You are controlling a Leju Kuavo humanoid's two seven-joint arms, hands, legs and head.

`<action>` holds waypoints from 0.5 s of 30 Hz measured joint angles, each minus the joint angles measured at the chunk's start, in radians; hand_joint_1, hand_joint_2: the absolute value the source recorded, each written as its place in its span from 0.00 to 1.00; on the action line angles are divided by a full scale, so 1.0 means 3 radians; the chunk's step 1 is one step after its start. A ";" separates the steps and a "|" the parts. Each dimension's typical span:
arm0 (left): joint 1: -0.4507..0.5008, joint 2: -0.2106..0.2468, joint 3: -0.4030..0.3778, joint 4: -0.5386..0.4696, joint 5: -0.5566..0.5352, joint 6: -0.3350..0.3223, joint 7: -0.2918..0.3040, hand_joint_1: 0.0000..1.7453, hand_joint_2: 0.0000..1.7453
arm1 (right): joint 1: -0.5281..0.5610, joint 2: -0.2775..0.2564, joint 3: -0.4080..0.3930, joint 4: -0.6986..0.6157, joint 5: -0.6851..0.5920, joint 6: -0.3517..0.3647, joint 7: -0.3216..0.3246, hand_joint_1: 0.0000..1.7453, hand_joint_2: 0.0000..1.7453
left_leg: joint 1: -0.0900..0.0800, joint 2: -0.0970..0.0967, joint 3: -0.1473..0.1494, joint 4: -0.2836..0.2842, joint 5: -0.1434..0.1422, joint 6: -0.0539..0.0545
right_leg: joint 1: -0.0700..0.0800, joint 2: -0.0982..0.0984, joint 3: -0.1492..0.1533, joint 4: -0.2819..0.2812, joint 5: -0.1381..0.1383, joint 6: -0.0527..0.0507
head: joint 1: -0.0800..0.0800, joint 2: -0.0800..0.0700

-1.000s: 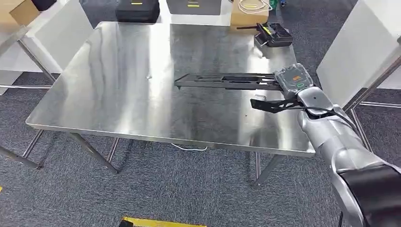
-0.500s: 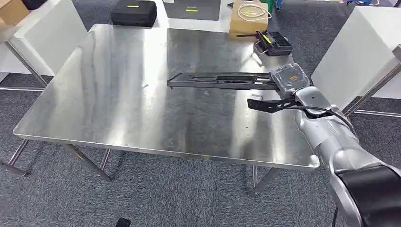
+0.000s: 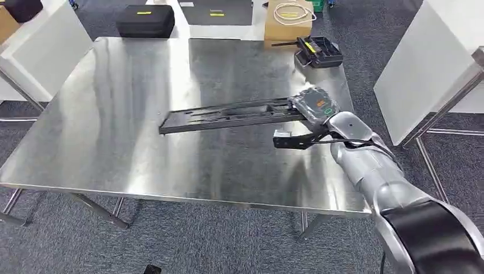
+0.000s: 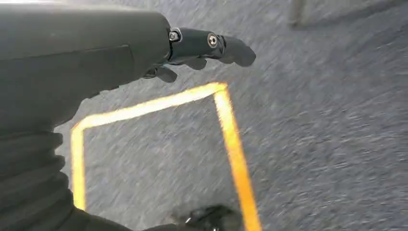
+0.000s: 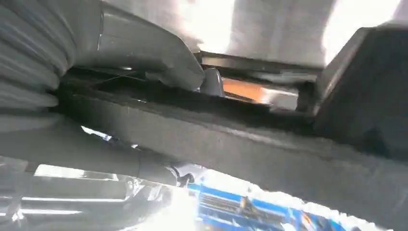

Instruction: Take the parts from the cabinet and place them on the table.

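Right hand (gripping the black part) has swung it leftward.

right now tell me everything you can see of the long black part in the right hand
The part is a long, flat, matte black frame with slots cut along it, plastic by the look. It stretches roughly level over the steel table, its free end pointing to the robot's left and tilted slightly toward the robot. The right hand grips its other end. Whether it touches the tabletop cannot be told. In the right wrist view its rough dark edge runs under the thumb.
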 joint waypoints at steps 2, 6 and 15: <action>0.0001 -0.0010 0.0003 0.0000 0.0001 0.0083 -0.0041 0.00 1.00 | 0.0041 0.0064 0.0001 0.0000 -0.0009 0.0000 -0.0015 1.00 1.00 | 0.0001 0.0000 -0.0261 0.0363 -0.0090 -0.0005 | 0.0013 0.0005 0.0036 0.0000 -0.0029 -0.0039 | 0.0000 0.0000; 0.0004 -0.0027 0.0043 0.0000 0.0046 0.0209 -0.0119 0.00 1.00 | 0.0057 0.0180 0.0014 0.0000 -0.0023 -0.0005 -0.0015 0.00 0.00 | -0.0001 0.0000 0.0033 -0.0519 0.0561 0.0063 | 0.0033 0.0020 0.0145 -0.0002 -0.0106 -0.0039 | 0.0002 0.0000; -0.0012 -0.0051 0.0136 0.0006 0.0114 0.0125 0.0061 0.00 0.00 | 0.0045 0.0232 0.0084 0.0001 -0.0004 -0.0018 0.0094 0.00 0.00 | -0.0079 -0.0030 0.0107 -0.0687 0.0583 0.0063 | 0.0095 0.0011 0.0159 -0.0018 -0.0162 -0.0009 | 0.0001 0.0000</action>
